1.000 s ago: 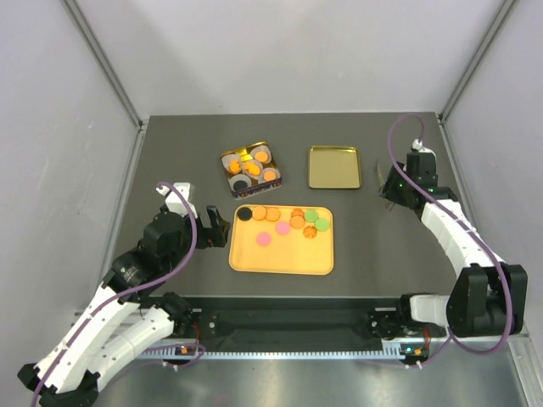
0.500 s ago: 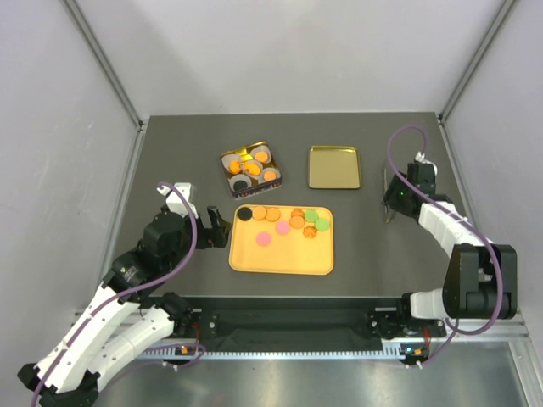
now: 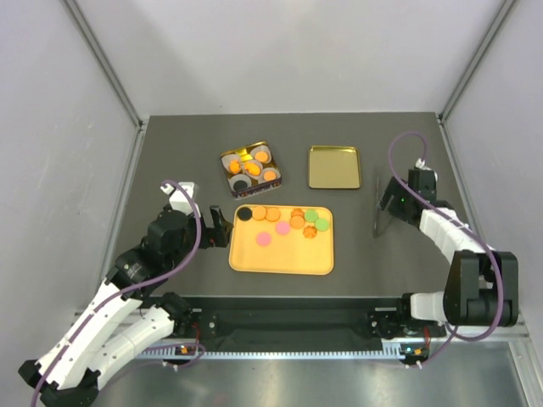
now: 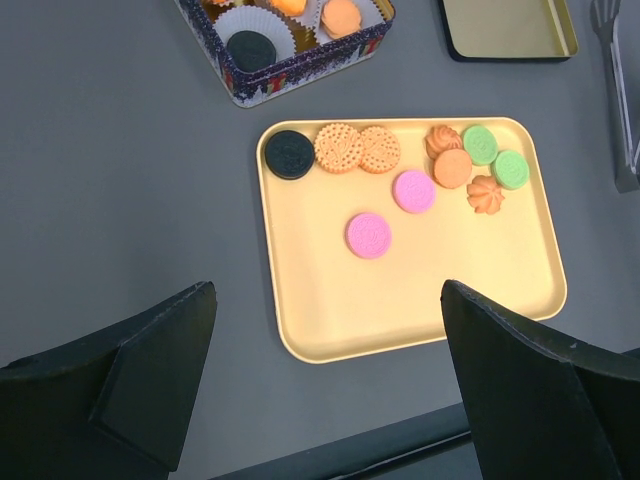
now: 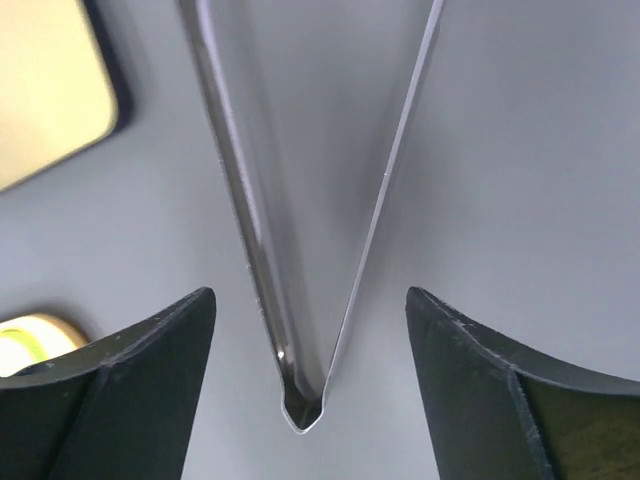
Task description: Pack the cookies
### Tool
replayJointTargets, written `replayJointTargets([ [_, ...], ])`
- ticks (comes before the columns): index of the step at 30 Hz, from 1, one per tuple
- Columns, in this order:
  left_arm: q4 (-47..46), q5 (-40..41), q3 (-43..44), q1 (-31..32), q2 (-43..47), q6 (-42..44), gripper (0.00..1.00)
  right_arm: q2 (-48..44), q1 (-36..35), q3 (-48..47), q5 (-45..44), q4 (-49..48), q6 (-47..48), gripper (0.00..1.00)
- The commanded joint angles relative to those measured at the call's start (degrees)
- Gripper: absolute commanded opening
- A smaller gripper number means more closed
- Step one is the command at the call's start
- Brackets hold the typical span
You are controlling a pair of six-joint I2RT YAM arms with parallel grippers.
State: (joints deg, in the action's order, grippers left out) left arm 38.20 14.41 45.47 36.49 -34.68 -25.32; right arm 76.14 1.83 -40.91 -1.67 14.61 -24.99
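Several cookies (image 3: 284, 223), orange, pink, green and one black, lie along the far part of a yellow tray (image 3: 280, 259); the left wrist view shows them (image 4: 400, 170) on that tray (image 4: 420, 300). A tin (image 3: 251, 166) with white paper cups holds more cookies (image 4: 248, 47). My left gripper (image 3: 219, 229) is open (image 4: 328, 290) just off the tray's near left corner, with nothing between its fingers. My right gripper (image 3: 392, 197) is open (image 5: 308, 295). The hinge end of metal tongs (image 5: 240, 200) lies between its fingers, touching neither. The tongs (image 3: 378, 208) rest on the table.
A gold lid (image 3: 334, 166) lies upside down right of the tin, close to the tongs, and shows in the right wrist view (image 5: 45, 90). Grey walls enclose the dark table (image 3: 170, 161) on three sides.
The right gripper's jaws have spread and let go of the tongs, which now lie on the table. The left arm has barely moved.
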Motion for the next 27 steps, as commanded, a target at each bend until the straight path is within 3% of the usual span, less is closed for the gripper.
replayJointTargets([
  [1, -1.63, 0.09, -0.12, 0.07, -0.22, 0.80, 0.99, -5.20, 0.20, -4.26, 0.09, 0.68, 1.44, 0.76],
  [6, -1.54, 0.52, -0.03, 0.16, -0.31, 0.62, 0.99, 3.47, -6.64, -21.80, -2.46, 7.61, 4.77, 0.66],
  [10, -1.11, 1.49, 0.05, 0.16, 0.22, 0.45, 0.99, 16.72, -7.62, -32.46, 0.25, 9.38, 4.96, 0.52],
  [14, -1.02, 2.11, 0.05, 0.16, 1.19, 0.27, 0.99, 25.27, -8.41, -40.72, 0.88, 9.73, 5.48, 0.46],
  [20, -1.02, 2.55, 0.23, 0.16, 0.58, 0.10, 0.99, 33.98, -10.26, -47.85, -0.08, 11.14, 8.03, 0.44],
  [27, -0.84, 2.64, 0.14, 0.16, -0.04, -0.08, 0.99, 38.55, -10.44, -48.57, -0.53, 11.32, 7.85, 0.40],
])
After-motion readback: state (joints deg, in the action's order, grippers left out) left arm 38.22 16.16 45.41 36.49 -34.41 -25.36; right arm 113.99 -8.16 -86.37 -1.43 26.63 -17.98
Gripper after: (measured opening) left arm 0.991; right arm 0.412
